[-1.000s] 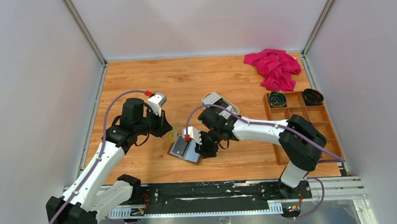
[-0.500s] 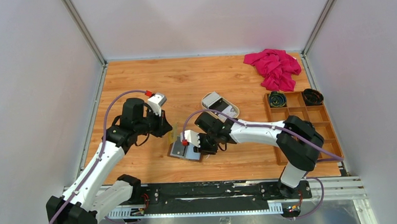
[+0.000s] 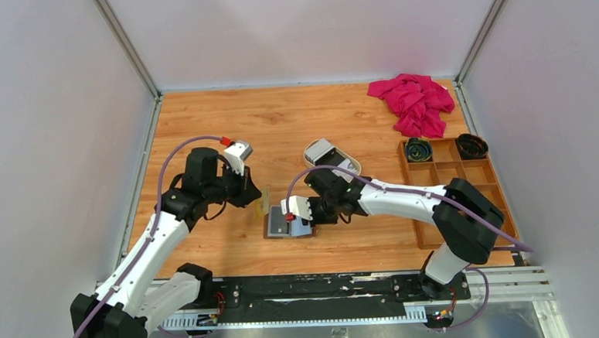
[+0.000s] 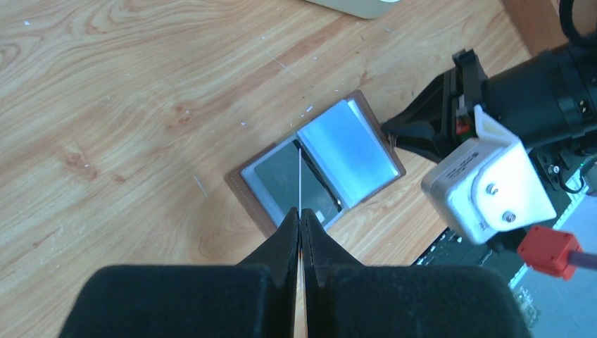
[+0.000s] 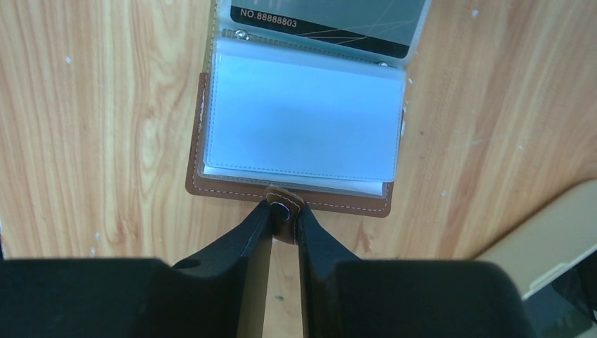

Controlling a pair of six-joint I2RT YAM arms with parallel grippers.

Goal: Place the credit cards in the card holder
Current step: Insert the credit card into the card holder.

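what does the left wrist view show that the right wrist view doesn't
Only the left wrist: the left end effector shut on a thin card seen edge-on, with the card holder beyond it, and the right end effector at the holder's edge.
Only the right wrist: the snap tab pinched between the right end effector's fingers, and the number printed on a dark card in one sleeve.
Both: the card holder lying open on the wooden table, and a corner of the cream tray.

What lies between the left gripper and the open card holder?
One thin card, edge-on, pinched in the left gripper and pointing at the card holder; the left wrist view shows it.
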